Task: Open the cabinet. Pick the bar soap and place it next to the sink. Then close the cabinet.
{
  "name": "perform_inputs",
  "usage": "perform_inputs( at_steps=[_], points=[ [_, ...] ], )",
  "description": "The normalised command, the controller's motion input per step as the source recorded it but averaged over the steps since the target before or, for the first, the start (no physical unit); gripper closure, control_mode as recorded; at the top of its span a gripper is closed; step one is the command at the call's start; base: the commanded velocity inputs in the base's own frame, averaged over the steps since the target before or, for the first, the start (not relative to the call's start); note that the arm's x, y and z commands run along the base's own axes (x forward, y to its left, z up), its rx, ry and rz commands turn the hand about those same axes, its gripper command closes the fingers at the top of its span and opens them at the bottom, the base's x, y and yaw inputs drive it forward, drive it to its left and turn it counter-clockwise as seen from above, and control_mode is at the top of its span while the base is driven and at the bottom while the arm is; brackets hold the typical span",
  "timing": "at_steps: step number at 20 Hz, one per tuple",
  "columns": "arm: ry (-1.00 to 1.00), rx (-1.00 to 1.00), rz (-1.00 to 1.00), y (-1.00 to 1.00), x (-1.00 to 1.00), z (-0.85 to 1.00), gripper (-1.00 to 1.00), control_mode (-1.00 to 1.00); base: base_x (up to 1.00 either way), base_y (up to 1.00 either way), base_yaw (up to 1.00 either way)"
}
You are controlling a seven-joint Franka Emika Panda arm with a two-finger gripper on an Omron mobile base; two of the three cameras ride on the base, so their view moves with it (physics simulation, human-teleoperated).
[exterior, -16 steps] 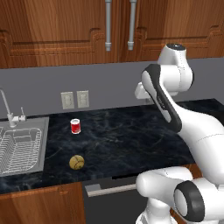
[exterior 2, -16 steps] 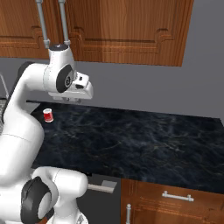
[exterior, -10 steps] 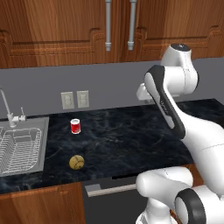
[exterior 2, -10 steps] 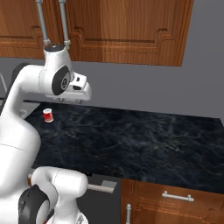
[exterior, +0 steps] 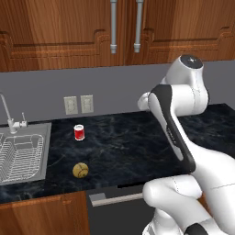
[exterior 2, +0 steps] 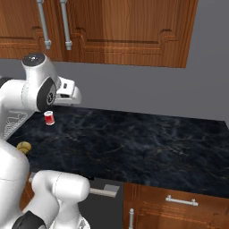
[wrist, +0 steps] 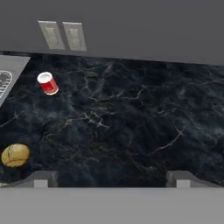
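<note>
Since the earlier frame the white arm has lowered slightly, its tool (wrist: 112, 178) released and empty above the black marble table (wrist: 131, 122). Above the tool, the reddish-brown wooden wall cabinet (exterior: 69, 32) is closed, presumably hiding the soap. Swinging up, the tool could clip a grey bar handle (exterior: 138, 25) instead of straddling it.

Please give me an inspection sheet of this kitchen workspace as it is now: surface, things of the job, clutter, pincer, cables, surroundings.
Surface: dark marbled counter, no spill seen.
Job's things: cabinet on the wall, both doors shut, grey bar handles side by side; sink at the counter's left end, wire rack inside, faucet behind it; bar soap nothing seen.
Clutter: red can upright near the sink; yellow-brown ball near the front edge, apart from the can.
Pincer: pincer open, holding nothing, above the counter.
Cables: nothing seen.
Surroundings: grey wall with two outlet plates; low wooden cabinets below the counter.
</note>
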Motion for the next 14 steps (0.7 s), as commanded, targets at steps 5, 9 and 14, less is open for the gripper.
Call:
perform_inputs(
  at_steps=[5, 9, 14],
  points=[
    [-0.25, 0.00, 0.00, 0.25, -0.04, 0.21, -1.00, -1.00, 0.00, 0.00, 0.00],
    [-0.20, 0.00, 0.00, 0.13, -0.10, 0.42, -1.00, -1.00, 0.00, 0.00, 0.00],
    [-0.16, 0.00, 0.00, 0.02, -0.23, 0.58, -1.00, -1.00, 0.00, 0.00, 0.00]
  ],
)
